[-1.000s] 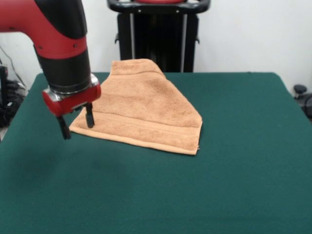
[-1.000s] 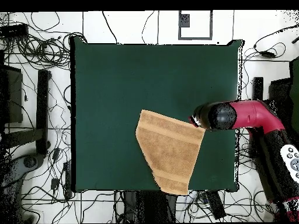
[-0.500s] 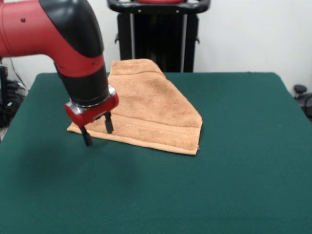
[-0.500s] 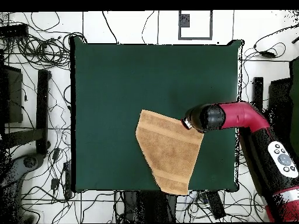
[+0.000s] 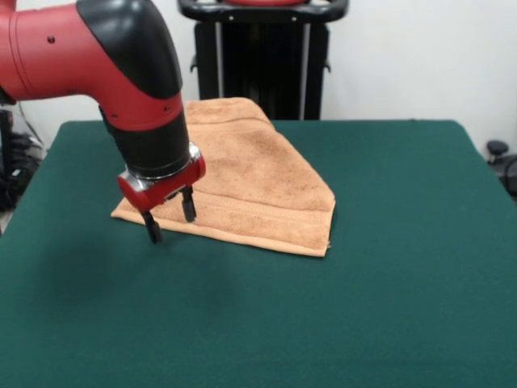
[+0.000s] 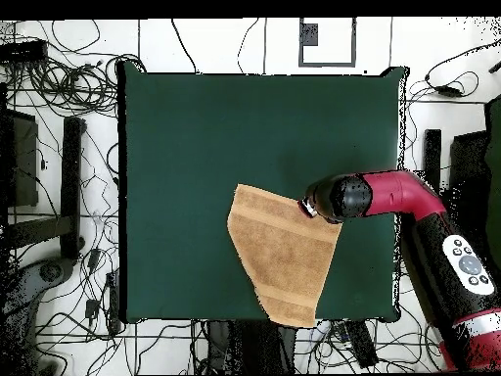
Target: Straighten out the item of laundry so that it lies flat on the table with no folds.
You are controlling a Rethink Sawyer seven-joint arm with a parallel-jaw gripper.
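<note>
Gripper [image 5: 170, 221] hangs with its prongs spread and empty, straddling the towel's [image 5: 242, 182] front hem near one corner; the folded towel stretches away toward the table's [image 5: 388, 307] robot-side edge.

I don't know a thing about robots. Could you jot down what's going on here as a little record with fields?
Item: orange-tan towel, folded into a slanted shape, not flat
Surface: green table
Towel position: at the table's edge on the robot's side, one end hanging over it
Claw: open, tips pointing down over the towel's corner
Contact: cannot tell whether the tips touch the cloth
Job status: towel not yet straightened
</note>
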